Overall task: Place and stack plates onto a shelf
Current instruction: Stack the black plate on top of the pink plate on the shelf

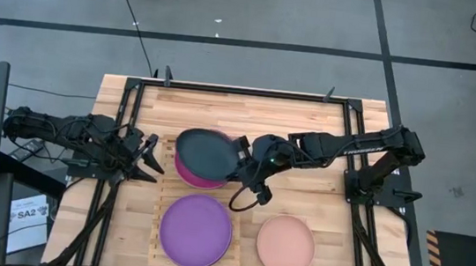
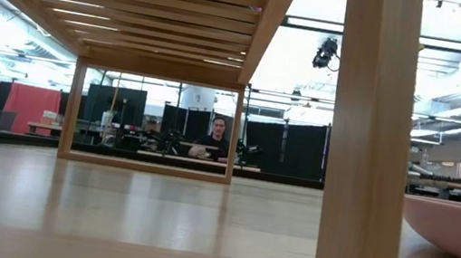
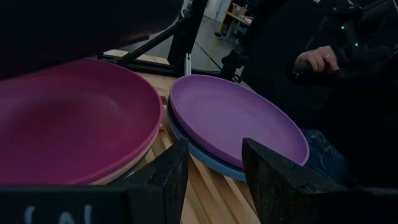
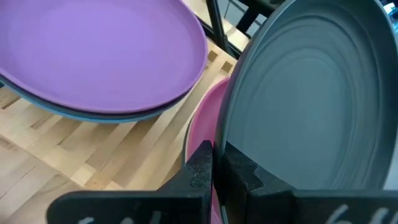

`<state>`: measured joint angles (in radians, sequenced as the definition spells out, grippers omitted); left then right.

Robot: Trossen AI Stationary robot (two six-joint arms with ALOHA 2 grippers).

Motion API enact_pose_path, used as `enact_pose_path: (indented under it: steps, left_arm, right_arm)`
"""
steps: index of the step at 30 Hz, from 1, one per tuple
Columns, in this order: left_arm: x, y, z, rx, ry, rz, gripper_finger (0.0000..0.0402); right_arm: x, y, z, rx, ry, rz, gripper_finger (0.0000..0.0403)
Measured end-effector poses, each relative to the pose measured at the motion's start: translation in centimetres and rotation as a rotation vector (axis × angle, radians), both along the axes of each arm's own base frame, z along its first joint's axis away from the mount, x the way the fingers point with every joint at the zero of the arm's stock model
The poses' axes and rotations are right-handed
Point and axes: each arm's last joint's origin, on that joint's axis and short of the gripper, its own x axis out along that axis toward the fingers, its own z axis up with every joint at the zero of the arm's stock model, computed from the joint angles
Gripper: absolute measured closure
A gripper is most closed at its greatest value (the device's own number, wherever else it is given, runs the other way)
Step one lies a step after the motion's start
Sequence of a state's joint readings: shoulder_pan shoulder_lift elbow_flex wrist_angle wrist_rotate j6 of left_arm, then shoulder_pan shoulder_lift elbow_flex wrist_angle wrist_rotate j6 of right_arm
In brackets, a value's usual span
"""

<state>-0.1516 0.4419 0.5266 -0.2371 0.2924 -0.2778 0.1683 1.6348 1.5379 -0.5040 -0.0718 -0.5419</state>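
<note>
Starting at your left, the left gripper (image 1: 149, 155) waits just beside the shelf (image 1: 161, 198), level with the magenta plate (image 1: 193, 178). Its fingers (image 3: 166, 174) stand apart with nothing between them, and it touches nothing; it looks parked there to stay clear of the stack.

On the shelf itself you have two piles. The far one is the magenta plate lying on top of other plates. The near one is the purple plate (image 1: 197, 230), which the wrist views show resting on a blue plate (image 3: 205, 155).

Moving right, the dark grey plate (image 1: 208, 151) hangs over the magenta one, tilted, and I cannot tell whether its low edge touches it yet. The right gripper (image 1: 246, 162) pinches its rim, jaws nearly together on the thin edge. Holding by the rim probably lets you lower the plate flat onto the magenta one, which I judge is the step in hand.

Farthest right, the salmon plate (image 1: 286, 244) sits on the table (image 1: 310, 123), off the shelf, not yet stacked.
</note>
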Motion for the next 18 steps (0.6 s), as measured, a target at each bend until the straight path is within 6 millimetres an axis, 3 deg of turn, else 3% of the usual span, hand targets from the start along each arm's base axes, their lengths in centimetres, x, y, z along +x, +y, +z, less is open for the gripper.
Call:
enact_pose_path:
  steps: [18]
  left_arm:
    - [0.0,0.0,0.0,0.000,0.000,0.000,0.0246]
  right_arm:
    - [0.2,-1.1,-1.5,-0.004,0.022,-0.029,0.0363]
